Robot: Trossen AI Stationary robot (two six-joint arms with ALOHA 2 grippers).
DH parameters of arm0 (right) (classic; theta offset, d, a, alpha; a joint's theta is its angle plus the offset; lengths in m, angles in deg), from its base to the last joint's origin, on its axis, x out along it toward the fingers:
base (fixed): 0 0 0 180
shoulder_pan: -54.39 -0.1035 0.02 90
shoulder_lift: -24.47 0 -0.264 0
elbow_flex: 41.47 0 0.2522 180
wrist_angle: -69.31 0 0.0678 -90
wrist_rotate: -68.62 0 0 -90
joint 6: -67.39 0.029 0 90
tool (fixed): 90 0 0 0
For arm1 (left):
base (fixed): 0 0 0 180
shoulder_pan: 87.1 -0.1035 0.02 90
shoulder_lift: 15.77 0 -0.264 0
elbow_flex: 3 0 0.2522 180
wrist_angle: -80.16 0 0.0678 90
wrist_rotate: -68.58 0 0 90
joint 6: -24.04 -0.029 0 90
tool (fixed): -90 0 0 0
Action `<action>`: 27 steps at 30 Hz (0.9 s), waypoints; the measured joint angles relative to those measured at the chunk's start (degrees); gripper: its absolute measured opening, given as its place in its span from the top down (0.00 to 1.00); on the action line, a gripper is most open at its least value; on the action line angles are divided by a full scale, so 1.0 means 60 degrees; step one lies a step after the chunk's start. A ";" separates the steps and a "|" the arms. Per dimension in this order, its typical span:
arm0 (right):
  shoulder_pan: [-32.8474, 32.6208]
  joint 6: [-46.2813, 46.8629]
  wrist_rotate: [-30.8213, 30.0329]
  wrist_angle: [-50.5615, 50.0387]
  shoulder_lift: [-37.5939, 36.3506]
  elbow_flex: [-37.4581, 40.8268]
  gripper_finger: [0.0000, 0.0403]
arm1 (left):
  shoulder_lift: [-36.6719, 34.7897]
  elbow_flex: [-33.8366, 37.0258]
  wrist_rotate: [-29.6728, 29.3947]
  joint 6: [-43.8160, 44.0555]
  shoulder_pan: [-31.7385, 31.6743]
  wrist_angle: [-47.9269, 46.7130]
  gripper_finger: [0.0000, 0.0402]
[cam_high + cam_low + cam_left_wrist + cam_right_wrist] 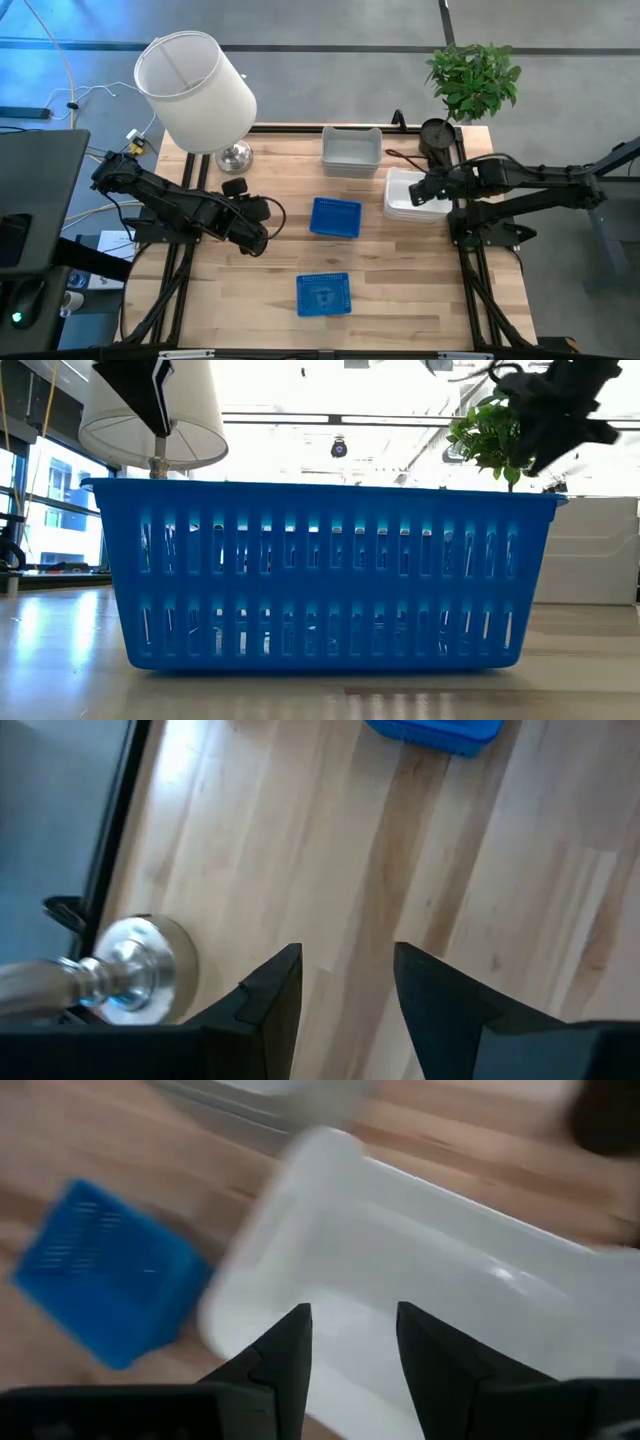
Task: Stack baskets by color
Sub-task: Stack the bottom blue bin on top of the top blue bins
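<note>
On the wooden table a blue mesh basket (335, 217) sits at the middle on its bottom, and a second blue basket (323, 294) (330, 575) lies nearer the front edge. A light grey basket (350, 150) rests at the far edge. A white basket (412, 196) (400, 1270) stands at the right. My right gripper (422, 190) (352, 1350) hovers open over the white basket's inside. My left gripper (237, 189) (345, 990) is open above bare wood near the lamp's foot, with nothing between its fingers.
A big white lampshade (195, 90) on a chrome foot (235, 156) (140, 965) stands at the far left. A black pot (436, 135) with a green plant (474, 78) stands at the far right corner. Bare wood lies between the blue baskets and the left arm.
</note>
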 joint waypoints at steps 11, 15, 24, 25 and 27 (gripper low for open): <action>-0.1410 -0.2090 0.0007 0.3673 0.0255 -0.0004 0.67 | -0.0002 0.0000 0.0701 0.0392 0.0000 0.0020 0.64; -0.1894 -0.2829 -0.0012 0.4983 0.0807 -0.0004 0.67 | -0.0001 0.0000 0.0726 0.0414 0.0000 0.0024 0.64; -0.2382 -0.4461 0.0050 0.7435 0.2286 -0.0004 0.67 | 0.0000 0.0000 0.1182 0.0389 0.0042 0.0458 0.64; -0.2410 -0.4587 0.0070 0.7554 0.2427 -0.0004 0.67 | 0.0000 0.0000 0.1250 0.0387 0.0078 0.0565 0.64; -0.2476 -0.4783 0.0118 0.7767 0.2701 -0.0004 0.67 | 0.0000 0.0000 0.1355 0.0385 0.0156 0.0699 0.64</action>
